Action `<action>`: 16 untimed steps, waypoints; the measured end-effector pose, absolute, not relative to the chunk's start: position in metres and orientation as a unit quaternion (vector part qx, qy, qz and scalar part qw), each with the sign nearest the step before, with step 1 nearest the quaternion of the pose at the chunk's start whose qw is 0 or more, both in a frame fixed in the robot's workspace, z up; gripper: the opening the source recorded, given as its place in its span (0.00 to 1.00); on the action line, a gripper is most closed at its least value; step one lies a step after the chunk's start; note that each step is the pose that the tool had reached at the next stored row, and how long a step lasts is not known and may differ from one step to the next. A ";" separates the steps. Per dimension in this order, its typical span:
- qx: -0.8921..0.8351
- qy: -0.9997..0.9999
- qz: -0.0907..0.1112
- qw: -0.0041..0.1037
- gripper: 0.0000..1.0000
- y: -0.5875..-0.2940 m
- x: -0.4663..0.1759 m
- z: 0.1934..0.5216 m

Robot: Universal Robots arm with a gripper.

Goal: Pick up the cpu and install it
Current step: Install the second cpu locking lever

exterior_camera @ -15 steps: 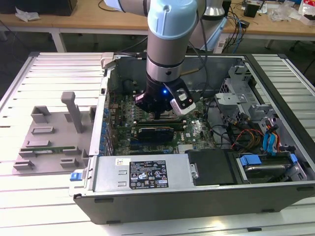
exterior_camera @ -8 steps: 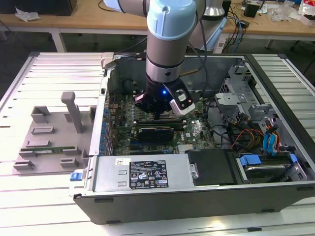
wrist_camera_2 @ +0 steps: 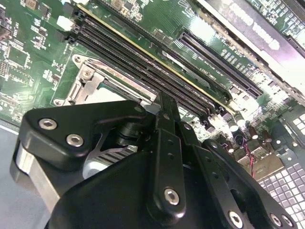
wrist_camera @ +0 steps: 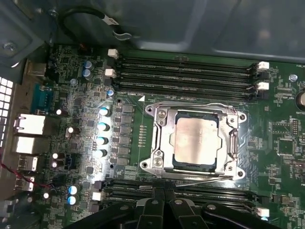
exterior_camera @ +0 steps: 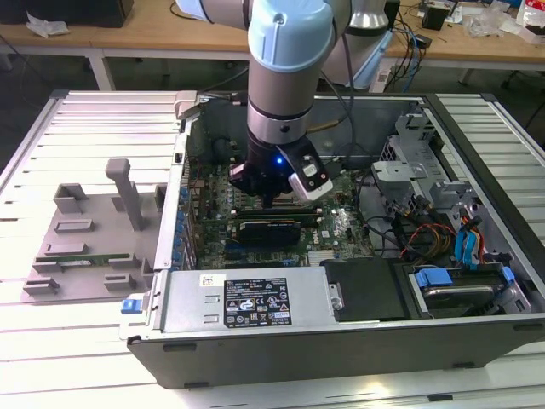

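Cpu (wrist_camera: 196, 140), dull silver square, seated in metal socket frame (wrist_camera: 162, 143); black end effector (wrist_camera: 164, 202) fingers together, empty

The robot arm (exterior_camera: 285, 60) points straight down into the open computer case (exterior_camera: 477, 332). Its wrist is a fat grey and blue tube, with a small blue light near its lower end. The black gripper (exterior_camera: 271, 198) hangs at its tip, low over the green board in the middle of the case. In both wrist views, its black fingers (wrist_camera_2: 167, 157) sit close together.
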State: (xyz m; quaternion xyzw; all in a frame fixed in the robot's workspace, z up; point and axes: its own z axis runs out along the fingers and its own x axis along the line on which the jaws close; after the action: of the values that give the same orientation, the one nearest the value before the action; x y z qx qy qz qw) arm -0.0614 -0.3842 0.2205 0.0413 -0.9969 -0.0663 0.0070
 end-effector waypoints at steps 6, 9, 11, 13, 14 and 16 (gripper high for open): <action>0.042 -0.997 -0.068 0.007 0.11 -0.383 -0.071 0.211; 0.042 -0.997 -0.068 0.007 0.11 -0.382 -0.073 0.210; 0.043 -0.997 -0.068 0.007 0.11 -0.379 -0.075 0.207; 0.044 -0.997 -0.068 0.007 0.11 -0.378 -0.076 0.205; 0.045 -0.997 -0.068 0.007 0.11 -0.377 -0.076 0.205; 0.047 -0.997 -0.068 0.007 0.11 -0.373 -0.078 0.203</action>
State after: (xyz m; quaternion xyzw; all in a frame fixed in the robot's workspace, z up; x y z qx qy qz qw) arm -0.0781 -0.3728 0.2029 0.0468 -0.9966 -0.0681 0.0074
